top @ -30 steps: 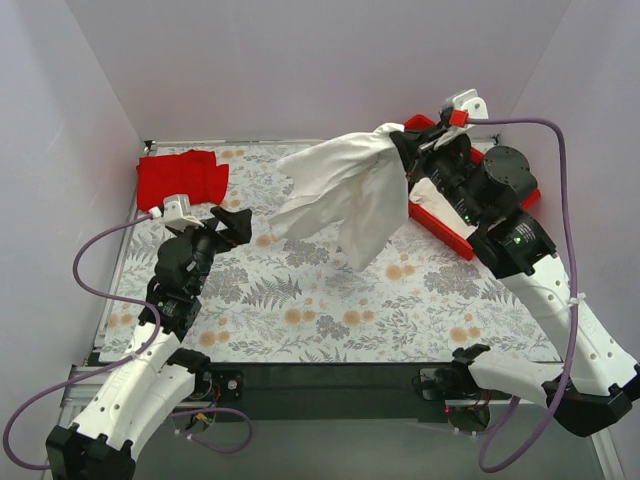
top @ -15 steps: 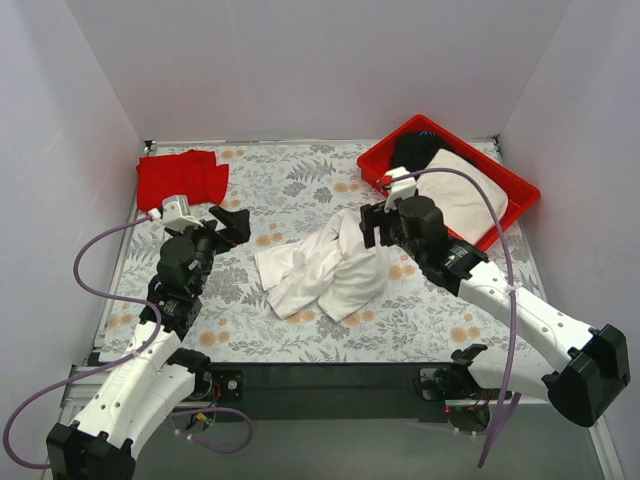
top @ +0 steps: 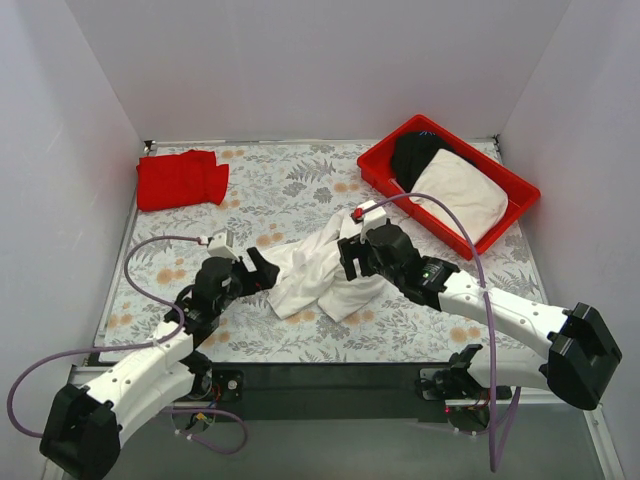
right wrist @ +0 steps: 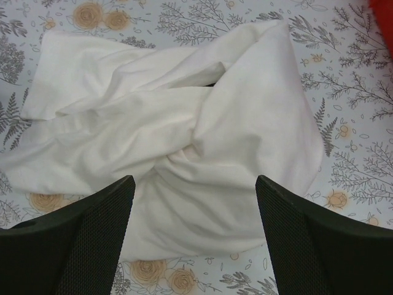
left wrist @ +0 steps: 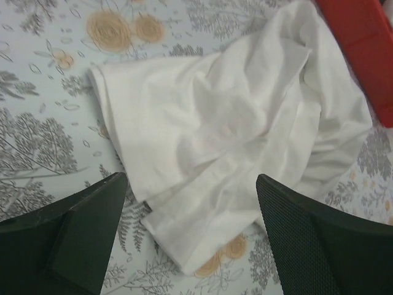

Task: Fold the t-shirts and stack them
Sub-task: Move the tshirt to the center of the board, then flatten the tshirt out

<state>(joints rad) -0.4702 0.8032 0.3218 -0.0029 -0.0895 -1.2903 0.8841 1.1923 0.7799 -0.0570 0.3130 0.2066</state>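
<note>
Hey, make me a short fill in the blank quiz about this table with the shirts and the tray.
1. The crumpled t-shirt at the table's middle is ____.
2. The other t-shirt, in the far left corner, is ____.
3. In the red tray, a ____ garment lies beside the off-white garment.
4. The left gripper and right gripper are both ____.
Missing words: white; red; black; open.

crumpled t-shirt point(top: 325, 270) mid-table, folded t-shirt point(top: 180, 178) far left, tray point(top: 375, 167) far right holding garments point(top: 455, 190)
</note>
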